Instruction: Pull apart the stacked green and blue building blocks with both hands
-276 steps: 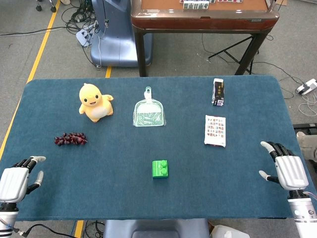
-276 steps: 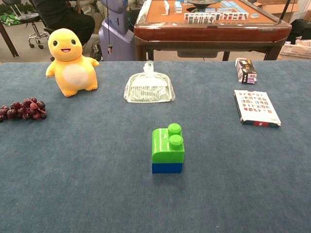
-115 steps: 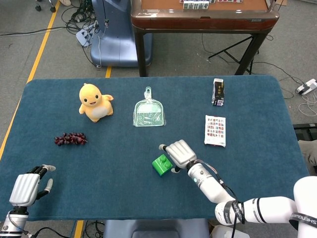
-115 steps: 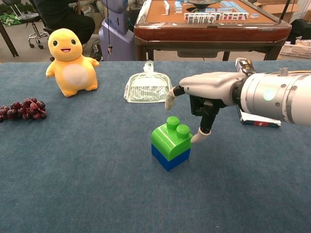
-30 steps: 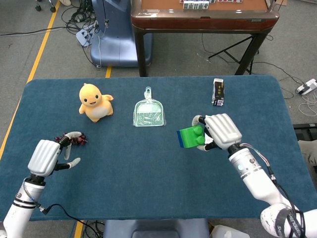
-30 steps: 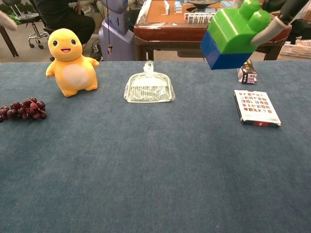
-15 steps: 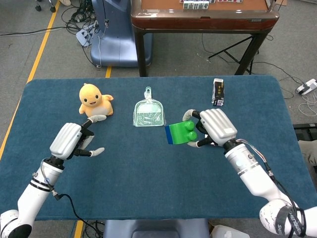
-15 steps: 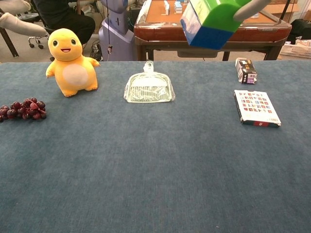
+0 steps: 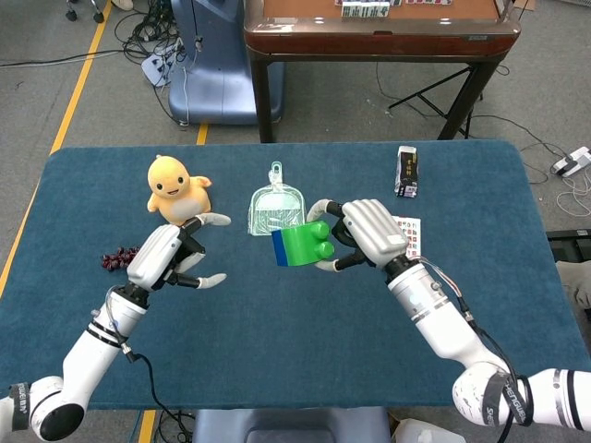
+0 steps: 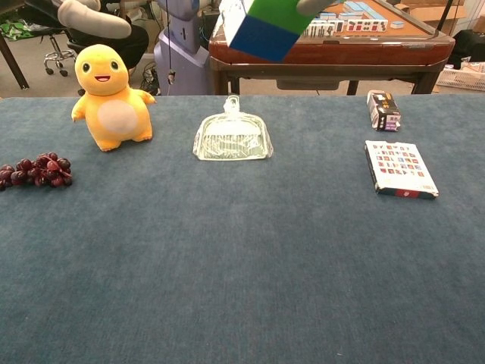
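My right hand (image 9: 369, 233) holds the stacked blocks in the air above the table's middle. The green block (image 9: 305, 244) lies in its grip on its side, and the blue block (image 9: 278, 247) faces left, toward my left hand. The chest view shows the stack at the top edge, the blue block (image 10: 260, 36) lowest and the green block (image 10: 276, 10) above it. My left hand (image 9: 168, 254) hovers open to the left of the stack, fingers spread, clearly apart from it. In the chest view only a part of my left hand (image 10: 95, 18) shows at the top left.
On the blue table cloth (image 9: 277, 341) a yellow plush duck (image 9: 176, 189) stands at the back left, with dark grapes (image 9: 114, 259) beside my left hand. A clear dustpan (image 9: 274, 208) lies behind the stack. A card box (image 10: 399, 168) and a small dark carton (image 9: 407, 171) lie at the right.
My right hand has carried the stack further left and turned its blue end toward the left hand. My left hand has moved right and up, toward the stack.
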Controlling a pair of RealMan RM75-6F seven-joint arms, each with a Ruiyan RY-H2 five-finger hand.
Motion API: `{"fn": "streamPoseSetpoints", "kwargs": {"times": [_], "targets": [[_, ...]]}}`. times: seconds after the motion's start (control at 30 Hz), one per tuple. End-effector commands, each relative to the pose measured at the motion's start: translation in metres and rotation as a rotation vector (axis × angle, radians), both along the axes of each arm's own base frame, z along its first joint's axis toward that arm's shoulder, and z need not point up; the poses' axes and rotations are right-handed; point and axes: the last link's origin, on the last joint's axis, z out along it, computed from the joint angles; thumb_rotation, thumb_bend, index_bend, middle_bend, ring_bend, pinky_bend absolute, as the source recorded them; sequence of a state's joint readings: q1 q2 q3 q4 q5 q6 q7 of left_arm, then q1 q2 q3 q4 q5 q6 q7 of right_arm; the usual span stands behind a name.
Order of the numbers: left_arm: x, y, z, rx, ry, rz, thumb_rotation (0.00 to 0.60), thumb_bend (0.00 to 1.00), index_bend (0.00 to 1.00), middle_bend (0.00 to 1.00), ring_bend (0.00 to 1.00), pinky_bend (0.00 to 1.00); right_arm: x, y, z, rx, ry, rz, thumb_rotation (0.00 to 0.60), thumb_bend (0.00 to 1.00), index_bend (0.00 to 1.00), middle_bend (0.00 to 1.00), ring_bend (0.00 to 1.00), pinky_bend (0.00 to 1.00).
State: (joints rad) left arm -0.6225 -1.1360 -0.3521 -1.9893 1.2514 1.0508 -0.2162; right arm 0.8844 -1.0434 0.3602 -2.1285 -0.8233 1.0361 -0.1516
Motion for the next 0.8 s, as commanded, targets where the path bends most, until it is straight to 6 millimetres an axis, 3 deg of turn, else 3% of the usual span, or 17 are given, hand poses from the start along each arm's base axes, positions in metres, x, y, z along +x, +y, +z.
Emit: {"fn": "streamPoseSetpoints", "kwargs": {"times": [0.03, 0.3, 0.8], "targets": [[0.001, 0.001, -0.004, -0.014, 0.018, 0.001, 0.600, 0.00, 0.32, 1.00, 1.00, 1.00, 0.005, -0.001, -0.003, 0.004, -0.013, 0.006, 0.600, 0.00, 0.66, 1.00, 1.00, 1.00], [0.004, 0.002, -0.010, -0.053, 0.006, 0.003, 0.600, 0.00, 0.30, 1.00, 1.00, 1.00, 0.015, -0.002, -0.010, 0.020, -0.037, 0.018, 0.600, 0.00, 0.66, 1.00, 1.00, 1.00], [0.006, 0.005, -0.017, -0.078, -0.124, 0.030, 0.600, 0.00, 0.34, 1.00, 1.00, 1.00, 0.025, -0.003, -0.025, 0.036, -0.087, 0.026, 0.600, 0.00, 0.66, 1.00, 1.00, 1.00]]}}
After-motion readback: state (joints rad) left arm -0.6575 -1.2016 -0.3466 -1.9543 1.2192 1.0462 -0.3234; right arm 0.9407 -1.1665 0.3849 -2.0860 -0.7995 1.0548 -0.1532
